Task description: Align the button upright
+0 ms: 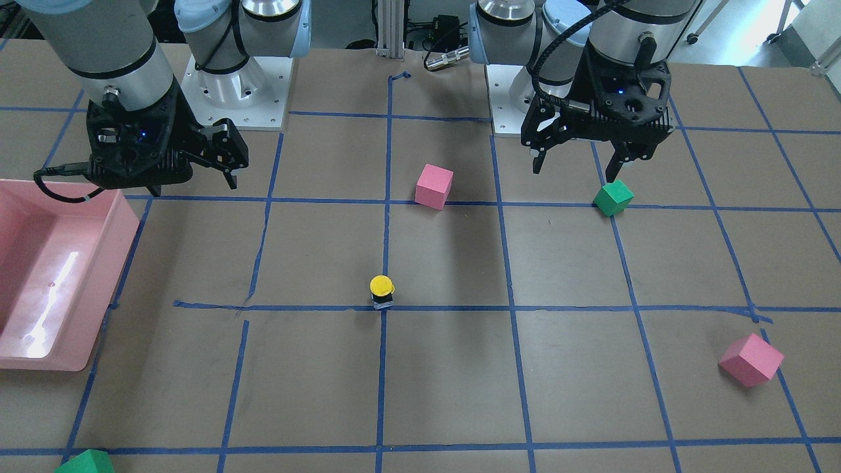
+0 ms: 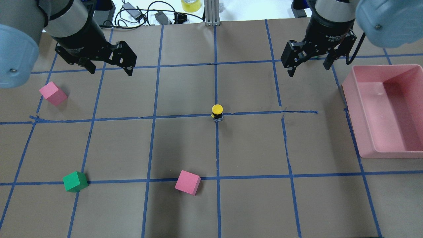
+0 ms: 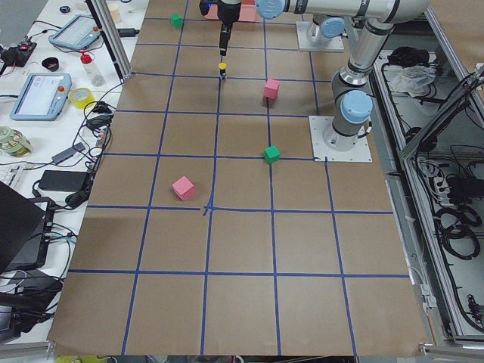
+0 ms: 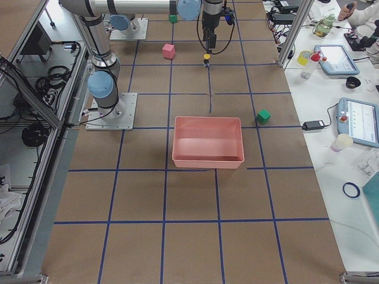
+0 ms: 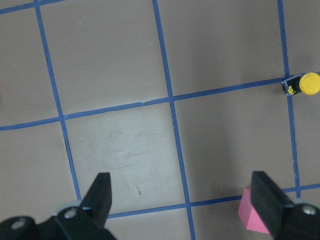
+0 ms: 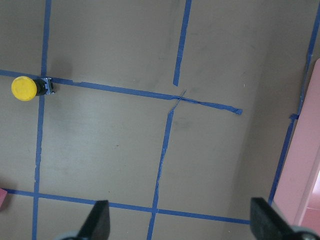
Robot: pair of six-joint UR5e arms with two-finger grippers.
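The button (image 2: 217,112) has a round yellow cap on a black body. It stands upright, cap up, on a blue tape crossing at the table's middle; it also shows in the front view (image 1: 382,291), the left wrist view (image 5: 302,85) and the right wrist view (image 6: 27,87). My left gripper (image 2: 110,71) is open and empty, held above the table well away from the button; it shows in the front view (image 1: 575,172) too. My right gripper (image 2: 309,70) is open and empty, also raised and apart from the button.
A pink tray (image 2: 383,67) sits at the right edge. One pink cube (image 2: 187,182) lies in front of the button, another pink cube (image 2: 53,93) under my left arm. A green cube (image 2: 75,181) lies near left, a second green cube (image 1: 85,463) at the far right corner.
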